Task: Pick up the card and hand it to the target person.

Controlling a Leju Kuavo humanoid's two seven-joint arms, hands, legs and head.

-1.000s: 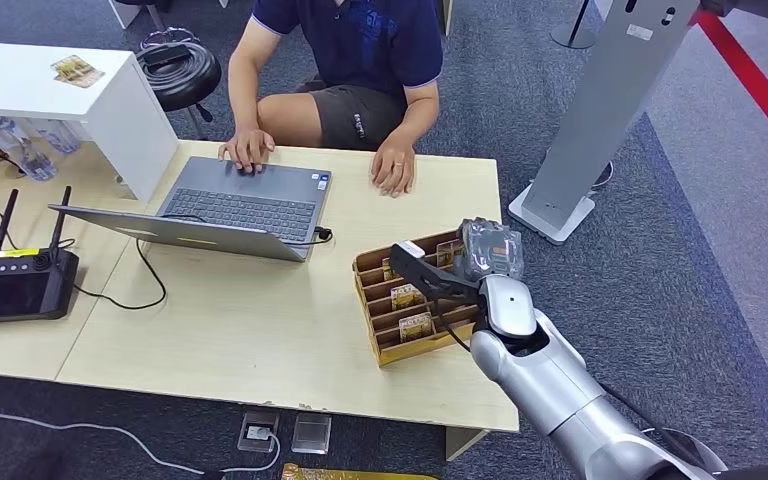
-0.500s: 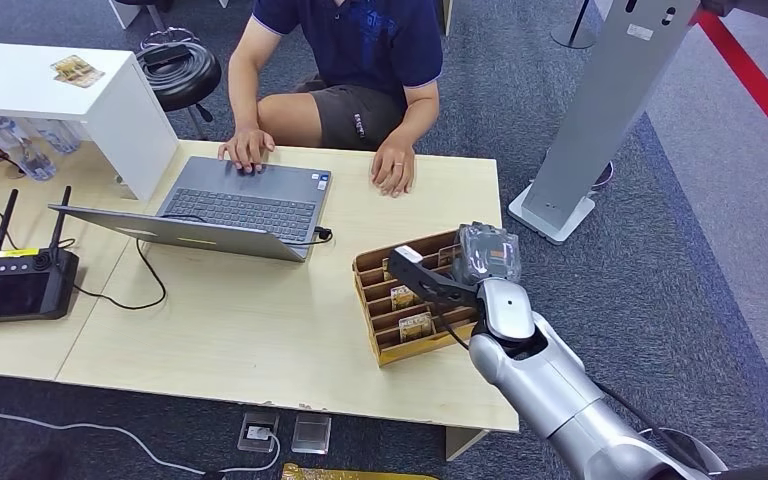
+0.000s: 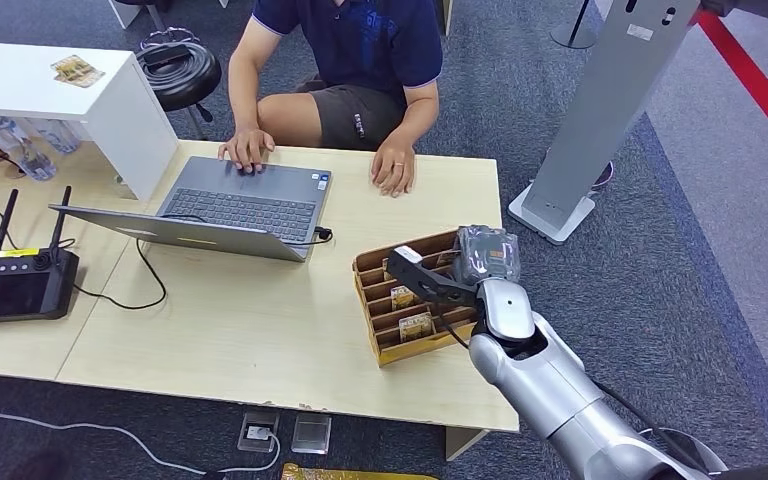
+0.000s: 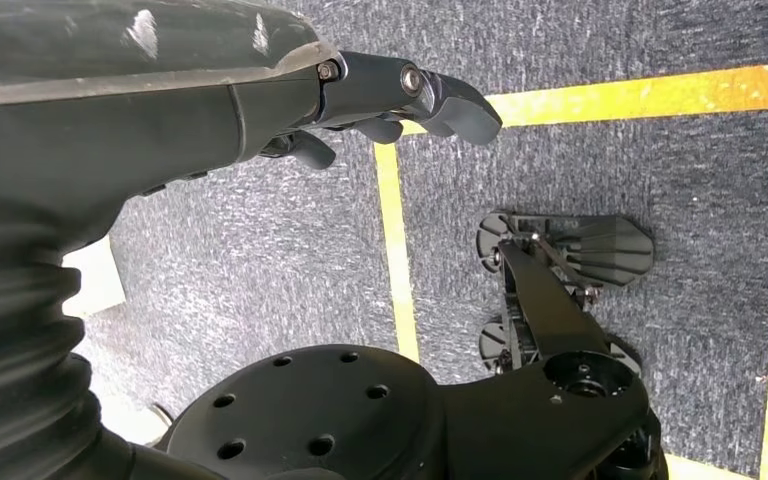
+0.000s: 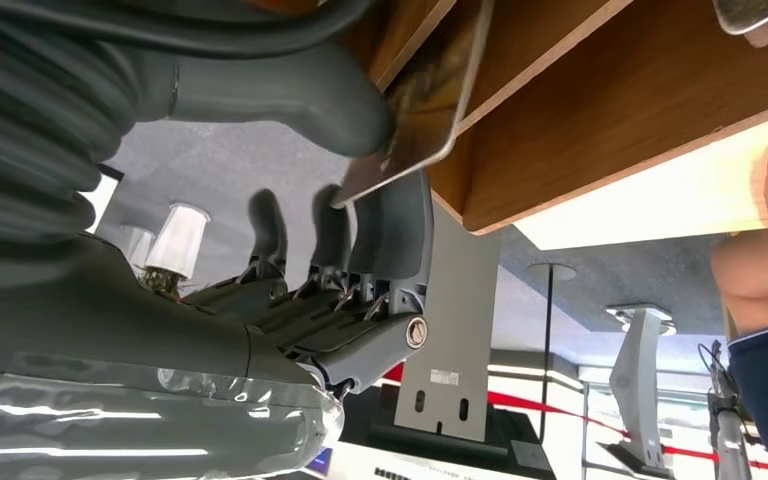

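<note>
A wooden card box (image 3: 381, 345) with several slots stands on the table's right side, with cards (image 3: 415, 325) upright in it. My right hand (image 3: 486, 254) is at the box's far right end. In the right wrist view the thumb (image 5: 280, 95) and the darker fingers (image 5: 390, 215) pinch a card (image 5: 415, 115) that still sticks out of a slot of the box (image 5: 600, 110). The target person (image 3: 360, 40) sits across the table, one hand (image 3: 393, 170) flat on the tabletop. My left hand (image 4: 400, 90) hangs over the carpet, holding nothing, its fingers slightly bent.
An open laptop (image 3: 240, 205) lies in front of the person, its cable trailing across the table. A black remote controller (image 3: 15, 285) sits at the left, a white shelf unit (image 3: 60, 90) at the far left. A grey pillar stand (image 3: 600, 110) rises right of the table.
My right hand has closed its fingers on the card at the slot. The person has not moved.
</note>
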